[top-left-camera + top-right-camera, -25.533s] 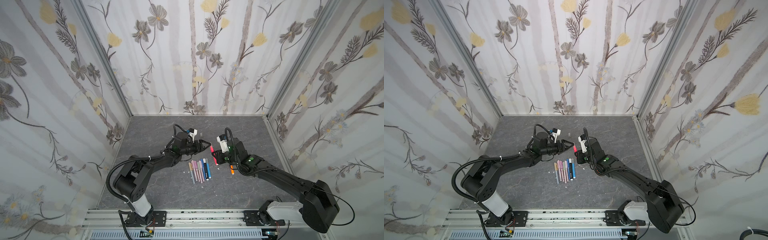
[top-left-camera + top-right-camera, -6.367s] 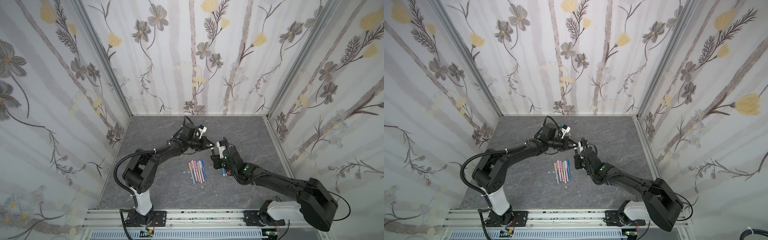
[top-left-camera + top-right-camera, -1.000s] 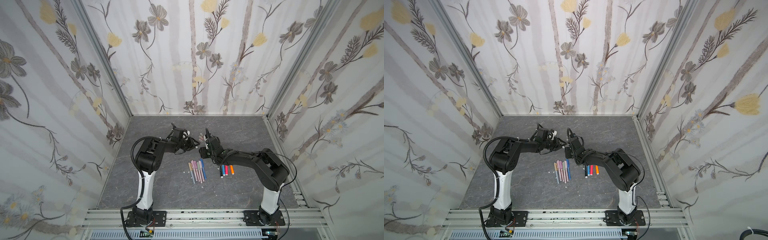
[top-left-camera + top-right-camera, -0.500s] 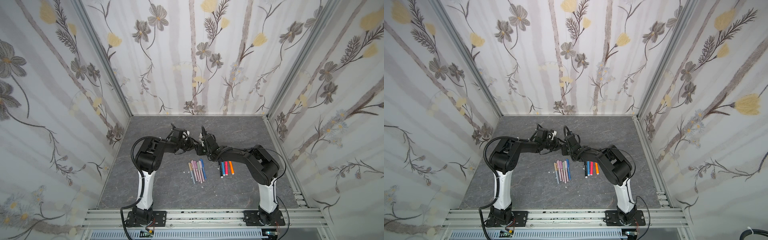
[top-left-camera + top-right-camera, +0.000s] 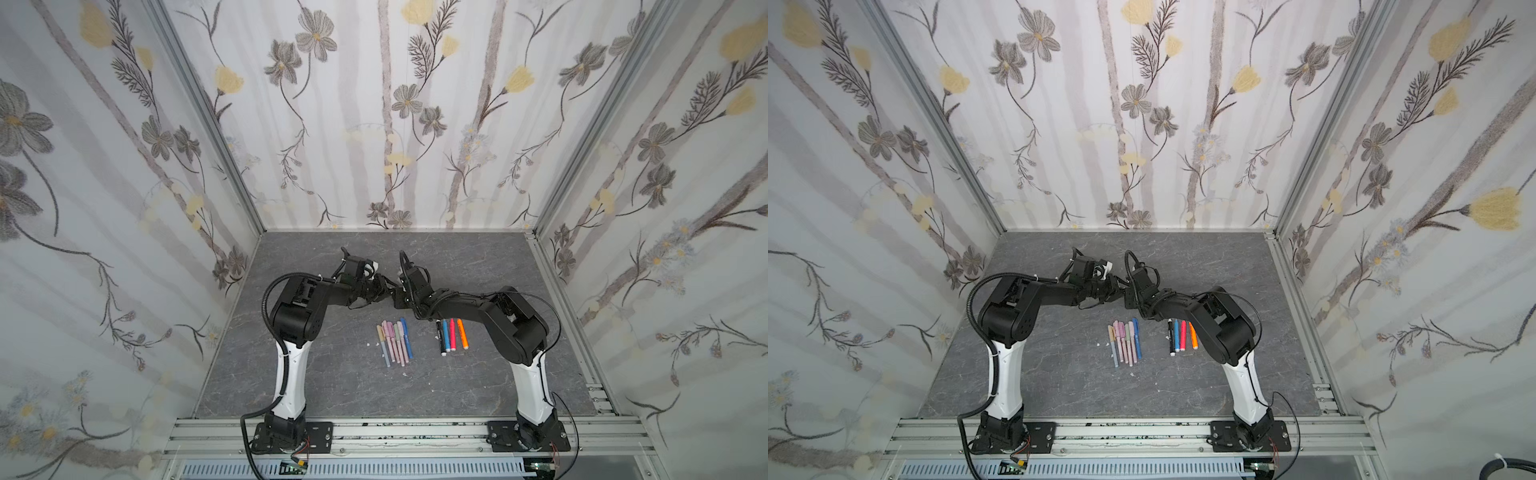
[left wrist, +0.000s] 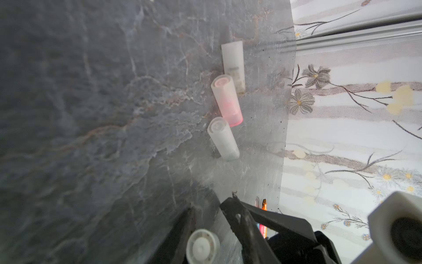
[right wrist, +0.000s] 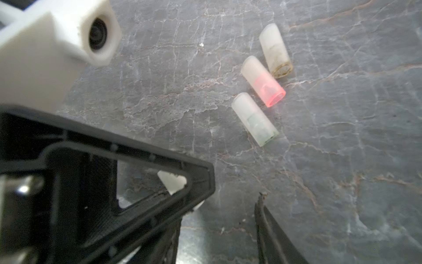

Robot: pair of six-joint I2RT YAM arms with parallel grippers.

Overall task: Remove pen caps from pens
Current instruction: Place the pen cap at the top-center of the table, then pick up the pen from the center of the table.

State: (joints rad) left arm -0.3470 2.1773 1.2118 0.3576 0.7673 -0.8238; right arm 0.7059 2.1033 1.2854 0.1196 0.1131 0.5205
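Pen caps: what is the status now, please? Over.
Left gripper part open, white cap at its fingers. Right gripper open, empty. Three caps loose on table. Grippers close together.

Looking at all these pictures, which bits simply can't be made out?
Left gripper and right gripper, both top views: tiny, overlapping each other; open or shut cannot be told.
White round piece, left wrist view: blurred, cut by the frame edge; cap or pen end unclear.
Three loose pen caps: clear in wrist views, not findable in top views.
Thin pens, top views: too small to tell capped from uncapped.
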